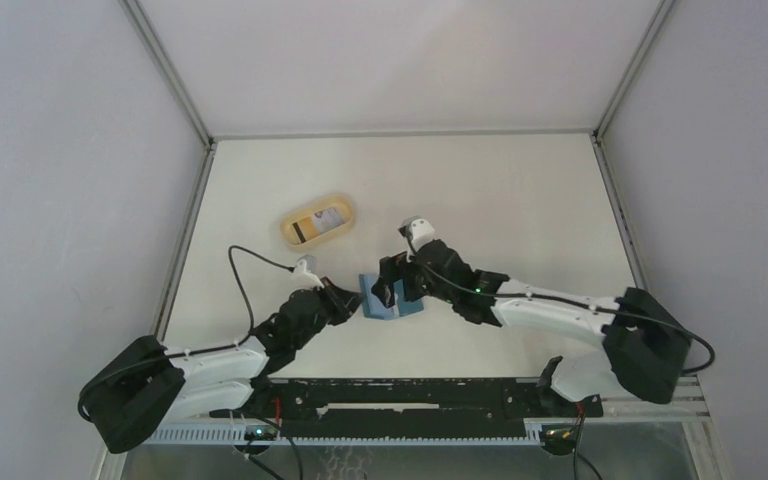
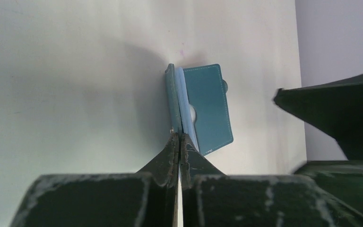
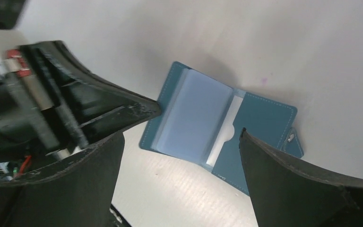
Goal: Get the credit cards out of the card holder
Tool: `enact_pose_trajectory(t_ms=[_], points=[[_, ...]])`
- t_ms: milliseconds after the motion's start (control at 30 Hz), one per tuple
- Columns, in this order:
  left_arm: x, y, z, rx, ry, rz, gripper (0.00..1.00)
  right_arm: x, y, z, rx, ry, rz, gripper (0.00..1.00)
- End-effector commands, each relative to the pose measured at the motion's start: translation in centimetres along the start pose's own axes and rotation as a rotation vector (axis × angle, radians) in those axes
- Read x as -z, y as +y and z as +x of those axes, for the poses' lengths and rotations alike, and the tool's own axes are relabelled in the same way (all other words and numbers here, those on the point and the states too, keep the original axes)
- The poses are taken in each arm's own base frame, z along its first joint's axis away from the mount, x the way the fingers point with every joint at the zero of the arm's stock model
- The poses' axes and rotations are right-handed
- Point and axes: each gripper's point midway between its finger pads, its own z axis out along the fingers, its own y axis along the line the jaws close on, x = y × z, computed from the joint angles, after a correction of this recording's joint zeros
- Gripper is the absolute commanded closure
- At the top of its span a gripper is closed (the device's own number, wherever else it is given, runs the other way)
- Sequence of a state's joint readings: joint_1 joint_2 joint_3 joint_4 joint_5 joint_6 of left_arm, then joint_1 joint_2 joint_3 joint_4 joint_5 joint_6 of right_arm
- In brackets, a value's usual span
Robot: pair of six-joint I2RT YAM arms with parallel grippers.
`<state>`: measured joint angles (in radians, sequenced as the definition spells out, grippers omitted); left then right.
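Jaws of the left gripper (image 2: 178,138) are clamped on one cover edge of the card holder (image 3: 264,118), apparently to keep it spread open on the table (image 1: 510,200); the right gripper (image 3: 180,134) hangs over it, jaws wide apart, probably lined up for the white credit card (image 3: 223,137) in its pocket

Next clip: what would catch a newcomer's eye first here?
The teal card holder lies open mid-table, the open right gripper poised over it and the left gripper closed at its edge. Behind it to the left, a tan dish already holds credit cards.
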<state>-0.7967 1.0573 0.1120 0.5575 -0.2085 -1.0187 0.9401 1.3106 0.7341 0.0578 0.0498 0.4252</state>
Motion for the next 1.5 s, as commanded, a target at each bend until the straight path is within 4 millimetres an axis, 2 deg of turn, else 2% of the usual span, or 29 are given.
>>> enact_pose_trajectory(t_ms=[0, 167, 500, 833, 1200, 1467], points=[[0.2, 0.5, -0.3, -0.005, -0.034, -0.009, 1.00, -2.3, -0.1, -0.3, -0.024, 0.005, 0.092, 0.00], [0.3, 1.6, 0.4, 0.004, -0.028, -0.029, 1.00, -4.2, 1.4, -0.3, 0.009, 0.011, 0.133, 0.00], [0.0, 2.3, 1.1, 0.006, -0.010, -0.043, 1.00, -6.8, 1.1, 0.9, 0.046, 0.090, 0.222, 0.00], [-0.1, 3.4, 1.5, 0.001, -0.007, -0.079, 1.00, -8.8, 0.2, 4.6, 0.113, 0.216, 0.269, 0.00], [0.1, 4.8, 1.3, 0.003, -0.032, -0.134, 1.00, -8.1, -2.7, 6.4, 0.273, 0.292, 0.420, 0.00], [0.3, 5.4, 1.1, 0.000, -0.054, -0.173, 1.00, -6.8, -4.1, 6.1, 0.360, 0.313, 0.484, 0.00]])
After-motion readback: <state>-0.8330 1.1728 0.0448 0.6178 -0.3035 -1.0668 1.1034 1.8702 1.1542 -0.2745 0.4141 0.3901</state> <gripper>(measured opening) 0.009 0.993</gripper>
